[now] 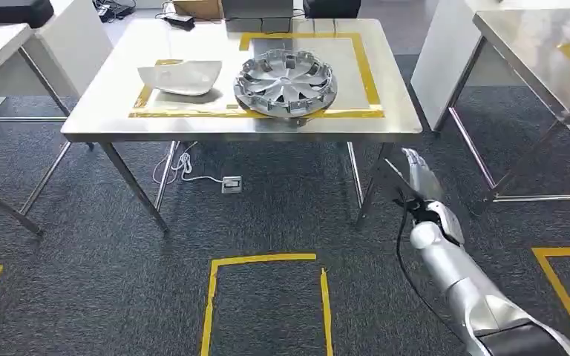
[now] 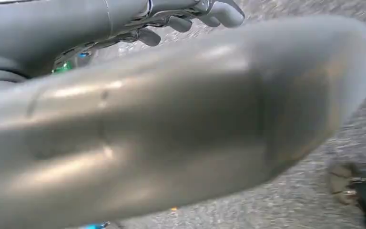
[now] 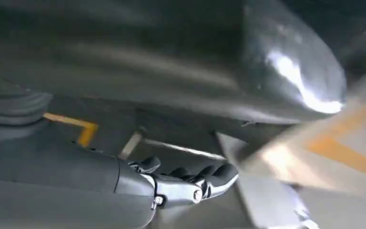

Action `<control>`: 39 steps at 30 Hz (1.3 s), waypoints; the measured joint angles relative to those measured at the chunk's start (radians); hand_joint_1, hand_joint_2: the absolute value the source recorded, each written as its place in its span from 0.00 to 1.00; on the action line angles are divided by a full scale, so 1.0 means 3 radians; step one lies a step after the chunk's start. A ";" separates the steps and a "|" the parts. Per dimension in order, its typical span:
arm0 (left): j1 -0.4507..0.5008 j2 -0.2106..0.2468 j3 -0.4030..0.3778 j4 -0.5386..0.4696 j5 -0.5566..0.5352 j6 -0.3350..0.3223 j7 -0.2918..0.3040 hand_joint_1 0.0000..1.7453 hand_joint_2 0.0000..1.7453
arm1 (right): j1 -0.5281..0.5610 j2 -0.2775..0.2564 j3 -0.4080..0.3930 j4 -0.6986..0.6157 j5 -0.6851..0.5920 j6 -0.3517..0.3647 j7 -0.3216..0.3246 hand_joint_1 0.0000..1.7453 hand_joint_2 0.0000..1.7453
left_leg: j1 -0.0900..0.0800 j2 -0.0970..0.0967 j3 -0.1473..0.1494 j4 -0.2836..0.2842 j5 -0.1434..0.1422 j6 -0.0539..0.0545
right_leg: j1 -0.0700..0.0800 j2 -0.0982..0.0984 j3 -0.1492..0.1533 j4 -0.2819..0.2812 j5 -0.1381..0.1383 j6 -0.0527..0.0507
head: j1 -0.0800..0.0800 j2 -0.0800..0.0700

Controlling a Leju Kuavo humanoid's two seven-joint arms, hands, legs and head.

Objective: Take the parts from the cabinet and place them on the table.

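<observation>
Two parts lie on the steel table ahead, inside a yellow tape outline. One is a silver wheel cover near the table's middle; the other is a white curved panel to its left. My right hand hangs in front of the table's right front leg, below the tabletop, fingers stretched forward and holding nothing. In the right wrist view the fingers lie straight under the thick thumb. My left hand is over the carpet, its fingers apart from the thumb, nothing in it.
A white table stands at the left and a steel table at the right. A white cable and plug lie on the carpet under the middle table. Yellow tape marks a square on the floor nearby.
</observation>
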State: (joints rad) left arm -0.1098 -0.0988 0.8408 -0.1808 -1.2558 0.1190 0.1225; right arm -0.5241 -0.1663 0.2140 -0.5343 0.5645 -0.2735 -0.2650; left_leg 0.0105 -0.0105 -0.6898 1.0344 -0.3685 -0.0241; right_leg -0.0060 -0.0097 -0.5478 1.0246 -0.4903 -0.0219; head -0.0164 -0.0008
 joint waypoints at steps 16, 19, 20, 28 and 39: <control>0.0020 0.0032 0.0010 -0.0001 -0.0093 -0.0034 0.0001 0.00 0.00 | 0.1185 -0.0158 -0.0935 0.0858 -0.0646 0.0160 0.0455 0.00 0.00 | -0.0032 0.0026 0.0582 -0.0118 -0.0434 0.0163 | -0.0025 0.0000 -0.0430 0.0065 0.0217 0.0152 | -0.0013 0.0000; 0.0015 0.0032 0.0010 -0.0003 -0.0106 -0.0034 0.0009 0.00 0.00 | 0.1284 -0.0145 -0.1078 0.0937 -0.0734 0.0300 0.0623 0.00 0.00 | -0.0038 0.0033 0.0428 -0.0107 -0.0313 0.0187 | -0.0030 0.0012 -0.0626 0.0819 -0.0358 0.0181 | -0.0010 0.0000; 0.0015 0.0028 0.0010 -0.0001 -0.0111 -0.0034 0.0009 0.00 0.00 | 0.1315 -0.0133 -0.1111 0.0960 -0.0755 0.0338 0.0680 0.00 0.00 | -0.0038 0.0035 0.0374 -0.0100 -0.0280 0.0183 | -0.0031 0.0012 -0.0640 0.0991 -0.0379 0.0186 | -0.0011 0.0000; -0.0026 0.0010 0.0010 -0.0003 -0.0136 -0.0079 -0.0015 0.00 0.00 | 0.1540 -0.0037 -0.1349 0.1078 -0.0920 0.0620 0.1184 0.00 0.00 | -0.0030 0.0044 0.0135 -0.0014 -0.0105 0.0052 | 0.0000 0.0031 0.0141 -0.0005 -0.0198 0.0089 | 0.0015 0.0000; -0.0021 0.0013 0.0010 -0.0001 -0.0163 -0.0074 0.0075 0.00 1.00 | 0.1638 0.0139 -0.1594 0.1124 -0.1126 0.0752 0.1493 0.00 1.00 | -0.0026 0.0030 0.0131 -0.0171 0.0080 0.0012 | 0.0004 0.0028 0.0064 -0.0052 -0.0067 0.0015 | 0.0006 0.0000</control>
State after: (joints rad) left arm -0.1161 -0.0950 0.8438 -0.1812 -1.3047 0.0969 0.1450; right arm -0.0327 -0.1247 -0.2644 -0.1972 0.2266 -0.0480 0.1827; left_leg 0.0028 -0.0016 -0.6505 0.9831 -0.3446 -0.0203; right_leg -0.0047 -0.0014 -0.5285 1.0091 -0.5104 -0.0175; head -0.0145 -0.0008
